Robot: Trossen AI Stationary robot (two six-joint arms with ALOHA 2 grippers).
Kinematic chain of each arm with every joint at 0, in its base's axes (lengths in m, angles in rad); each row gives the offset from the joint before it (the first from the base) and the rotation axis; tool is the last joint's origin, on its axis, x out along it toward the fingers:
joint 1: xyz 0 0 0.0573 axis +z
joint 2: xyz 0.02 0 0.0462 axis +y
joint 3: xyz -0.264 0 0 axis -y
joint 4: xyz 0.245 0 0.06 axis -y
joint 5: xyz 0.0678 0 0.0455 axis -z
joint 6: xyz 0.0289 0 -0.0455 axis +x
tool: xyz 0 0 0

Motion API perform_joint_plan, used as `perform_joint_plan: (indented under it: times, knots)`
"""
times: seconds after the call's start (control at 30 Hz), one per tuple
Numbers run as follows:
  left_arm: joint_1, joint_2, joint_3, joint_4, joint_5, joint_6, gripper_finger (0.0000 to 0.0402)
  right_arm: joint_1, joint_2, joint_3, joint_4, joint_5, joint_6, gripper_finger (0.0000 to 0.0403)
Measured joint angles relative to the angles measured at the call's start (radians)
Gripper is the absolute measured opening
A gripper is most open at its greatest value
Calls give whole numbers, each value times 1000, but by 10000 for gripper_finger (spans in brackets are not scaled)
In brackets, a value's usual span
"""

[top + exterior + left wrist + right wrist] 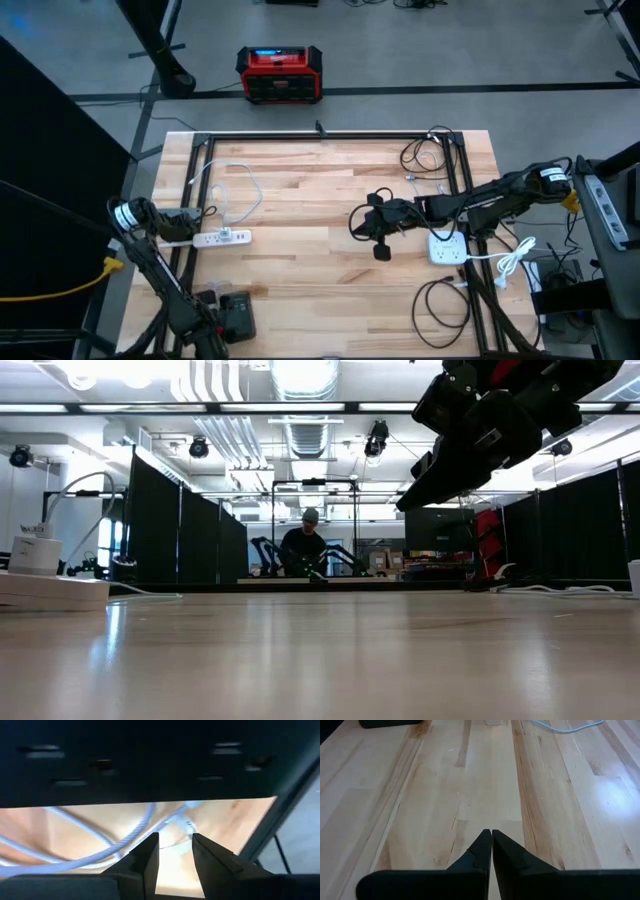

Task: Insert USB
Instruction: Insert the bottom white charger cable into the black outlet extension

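Two dark arms work over a wooden table (320, 290). On the left, the left gripper (190, 222) sits low beside a black block, well short of a white power strip (222, 238), which lies flat with its long axis running across the table, left to right, one end toward the left arm and the other toward the middle. A white cable (228, 185) loops on the wood just beyond the strip and comes back down to it; whether a plug is seated in the strip I cannot tell. In the left wrist view the fingers (145, 862) stand partly apart with a pale gap between them and nothing clearly held, the cable blurred ahead. Toward the middle, the right gripper (358, 222) hangs above bare wood, its fingers (480, 852) pressed together and empty. Farther right, a white outlet block (445, 248) rests on the table beneath the right arm, a white cord (510, 262) trailing from it, with black cables (440, 305) coiled nearby.
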Motion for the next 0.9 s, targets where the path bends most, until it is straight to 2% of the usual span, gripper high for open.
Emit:
perform_joint_plan:
  times: [0.27,0.9]
  knots:
    - [-8,0,-8,-4,-80,57,105,0,0,0,0,0,4,0]
    - [-17,-5,-10,-3,-93,1,105,0,0,0,-1,0,5,0]
